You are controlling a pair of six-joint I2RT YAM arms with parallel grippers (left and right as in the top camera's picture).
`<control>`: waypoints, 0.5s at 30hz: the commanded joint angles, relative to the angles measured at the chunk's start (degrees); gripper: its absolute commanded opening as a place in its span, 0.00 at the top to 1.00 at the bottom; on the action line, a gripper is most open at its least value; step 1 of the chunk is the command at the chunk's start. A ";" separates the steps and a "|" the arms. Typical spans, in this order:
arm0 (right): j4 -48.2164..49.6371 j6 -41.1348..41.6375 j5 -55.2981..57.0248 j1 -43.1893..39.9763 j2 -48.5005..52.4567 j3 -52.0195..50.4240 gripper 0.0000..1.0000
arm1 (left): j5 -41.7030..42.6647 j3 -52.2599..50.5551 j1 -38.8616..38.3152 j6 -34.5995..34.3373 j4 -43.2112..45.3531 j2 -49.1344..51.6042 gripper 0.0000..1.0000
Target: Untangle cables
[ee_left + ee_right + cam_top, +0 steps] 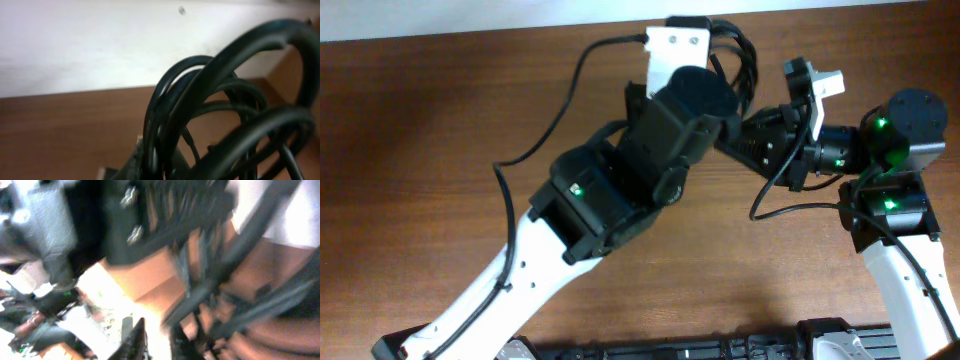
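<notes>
Looped black cables [220,100] fill the left wrist view — table [60,130] behind.

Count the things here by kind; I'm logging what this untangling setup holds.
robot arms: 2
cable bundle: 1 (the number of separate cords in it cannot be told)
table: 1
Total: 4

Brown wooden table [440,110], white wall [75,45]
</notes>
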 commanded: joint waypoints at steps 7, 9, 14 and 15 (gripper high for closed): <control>0.15 -0.44 -5.05 0.00 -0.74 0.20 0.07 | -5.68 0.92 1.70 4.74 0.66 -1.55 1.00; 0.11 0.28 -4.35 0.00 -0.74 0.20 0.01 | -5.66 0.92 1.70 7.02 0.68 -1.55 1.00; -0.07 5.60 5.01 0.00 -0.94 0.20 0.01 | 0.81 0.92 1.70 16.61 0.61 -1.62 1.00; -0.26 5.57 6.47 0.00 -1.09 0.20 0.01 | 2.67 0.92 1.70 18.88 0.50 -1.62 1.00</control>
